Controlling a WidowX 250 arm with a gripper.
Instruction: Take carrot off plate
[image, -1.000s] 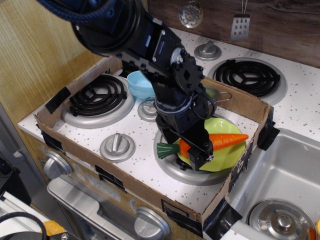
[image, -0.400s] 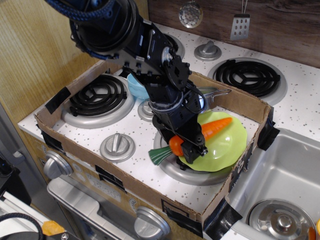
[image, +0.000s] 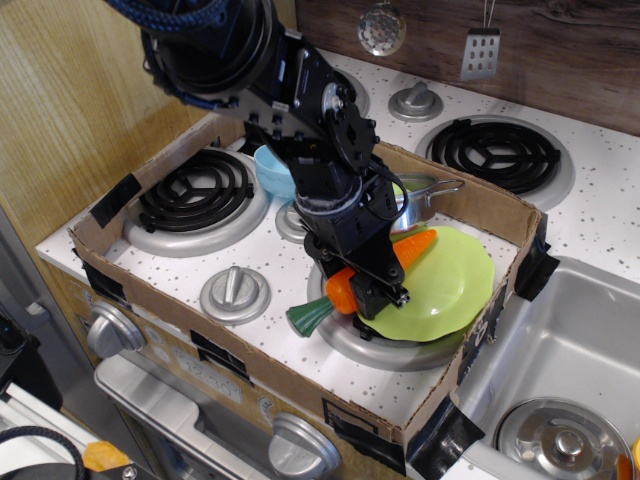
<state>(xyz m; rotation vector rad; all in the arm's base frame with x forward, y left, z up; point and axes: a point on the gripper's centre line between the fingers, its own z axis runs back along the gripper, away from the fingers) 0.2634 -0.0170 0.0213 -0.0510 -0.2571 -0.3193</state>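
Note:
The orange carrot (image: 345, 289) with its dark green stem end (image: 306, 317) is tilted, its tip over the back edge of the lime-green plate (image: 450, 285) and its stem hanging past the plate's left rim. My gripper (image: 372, 283) is shut on the carrot near its thick end and holds it a little above the plate. The plate rests on the front right burner. My black arm reaches in from the upper left and hides part of the carrot.
A cardboard wall (image: 470, 340) rings the stove top. A light blue bowl (image: 275, 170) and a steel pan (image: 420, 195) sit behind my arm. A coil burner (image: 195, 195) is at left, a knob (image: 235, 293) at front, a sink (image: 570, 400) at right.
My gripper has barely moved, with the carrot in it. The carrot has turned and its tip has drawn back from the plate's right side to its back edge.

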